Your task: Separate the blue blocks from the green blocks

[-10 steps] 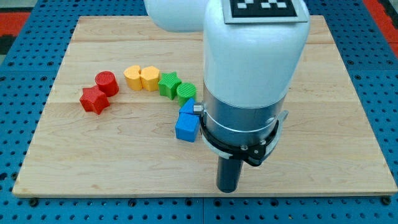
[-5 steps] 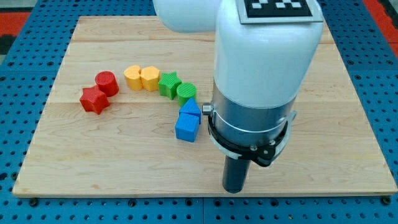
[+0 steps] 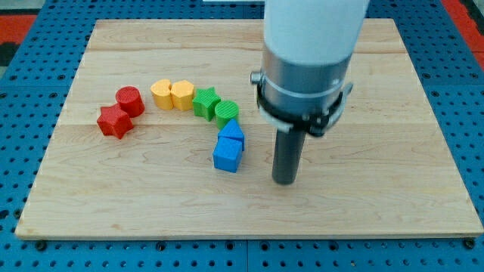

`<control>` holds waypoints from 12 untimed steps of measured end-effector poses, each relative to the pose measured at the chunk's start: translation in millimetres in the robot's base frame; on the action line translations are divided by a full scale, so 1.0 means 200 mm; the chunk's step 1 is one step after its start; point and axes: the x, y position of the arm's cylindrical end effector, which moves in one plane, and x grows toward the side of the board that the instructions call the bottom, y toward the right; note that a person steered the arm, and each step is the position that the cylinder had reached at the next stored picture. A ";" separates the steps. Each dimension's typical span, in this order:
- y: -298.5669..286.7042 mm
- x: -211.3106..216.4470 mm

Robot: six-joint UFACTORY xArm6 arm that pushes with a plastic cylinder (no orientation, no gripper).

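Two blue blocks sit together near the board's middle: a blue cube (image 3: 227,155) and a smaller blue block (image 3: 232,133) just above it. The upper one touches a green cylinder (image 3: 226,112), and a green star (image 3: 205,102) sits to that cylinder's upper left. My tip (image 3: 284,181) rests on the board to the right of the blue cube, a short gap away and slightly lower in the view. It touches no block.
Two yellow blocks (image 3: 172,94) continue the arc to the left of the green star. A red cylinder (image 3: 129,100) and a red star (image 3: 114,121) sit further left. The wooden board (image 3: 393,151) lies on a blue pegboard table.
My tip has moved toward the view's top, from near the board's bottom edge to level with the blue cube. The blocks have not moved.
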 end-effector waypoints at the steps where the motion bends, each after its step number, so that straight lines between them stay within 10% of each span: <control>1: 0.04 -0.34; 9: -0.59 -0.50; 12: -0.52 -0.13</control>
